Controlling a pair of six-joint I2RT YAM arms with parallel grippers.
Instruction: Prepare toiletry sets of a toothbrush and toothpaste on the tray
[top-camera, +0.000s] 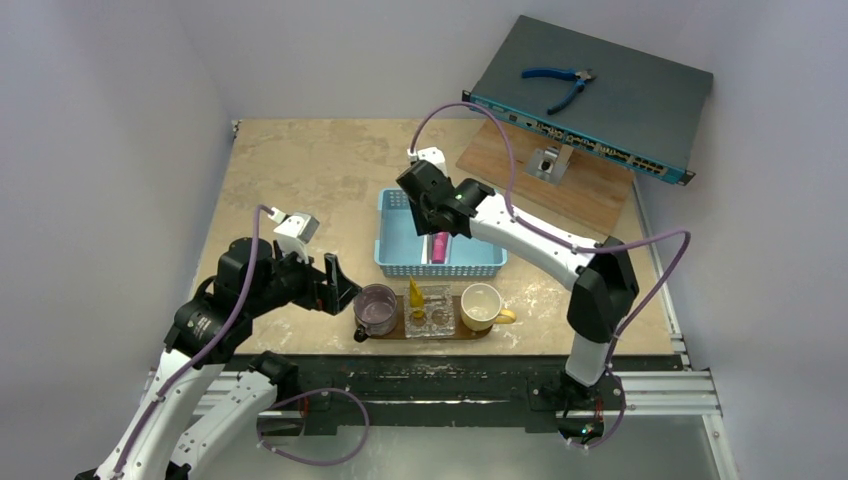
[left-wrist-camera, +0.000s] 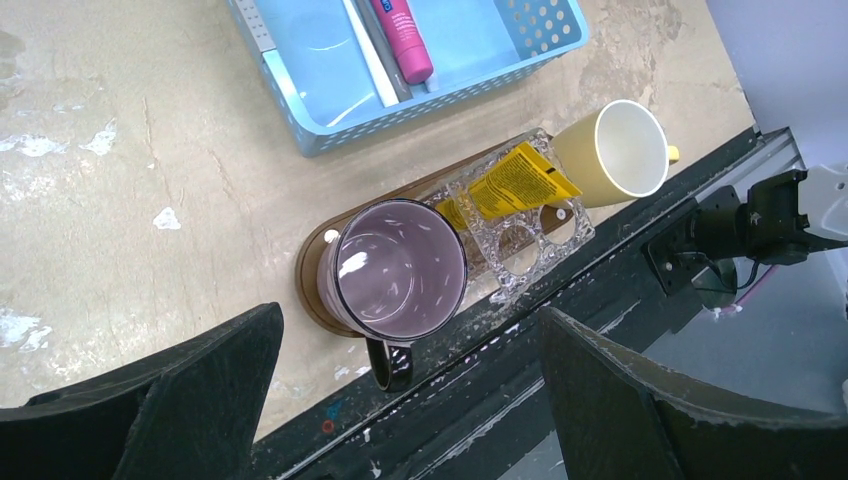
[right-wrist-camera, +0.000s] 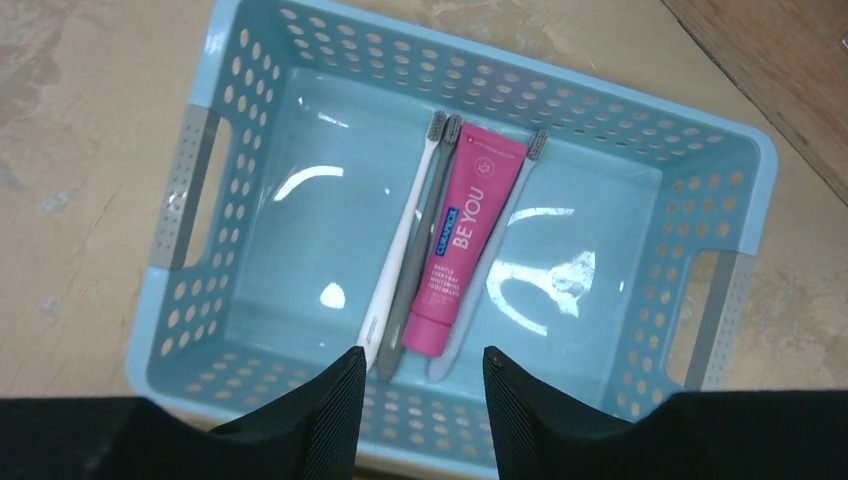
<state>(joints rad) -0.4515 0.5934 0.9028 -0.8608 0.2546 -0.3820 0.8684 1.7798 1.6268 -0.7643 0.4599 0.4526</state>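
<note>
The pink toothpaste tube (right-wrist-camera: 462, 238) lies in the light-blue basket (right-wrist-camera: 190, 205) with a white toothbrush (right-wrist-camera: 400, 255), a grey one (right-wrist-camera: 424, 245) and a pale one (right-wrist-camera: 505, 230) beside it. My right gripper (right-wrist-camera: 422, 362) hovers open over the basket (top-camera: 395, 245), above the tube's cap end. The yellow tube (left-wrist-camera: 515, 180) rests on a clear glass holder (left-wrist-camera: 520, 245) on the dark-brown oval tray (left-wrist-camera: 310, 275), between a purple cup (left-wrist-camera: 395, 270) and a cream cup (left-wrist-camera: 620, 150). My left gripper (left-wrist-camera: 410, 400) is open and empty, left of the tray (top-camera: 425, 332) over the table's near edge.
A lighter wooden board (top-camera: 590, 190) lies at the back right under a grey network switch (top-camera: 600, 90) with blue pliers (top-camera: 560, 82) on it. The black metal frame (top-camera: 450, 380) runs along the table's near edge.
</note>
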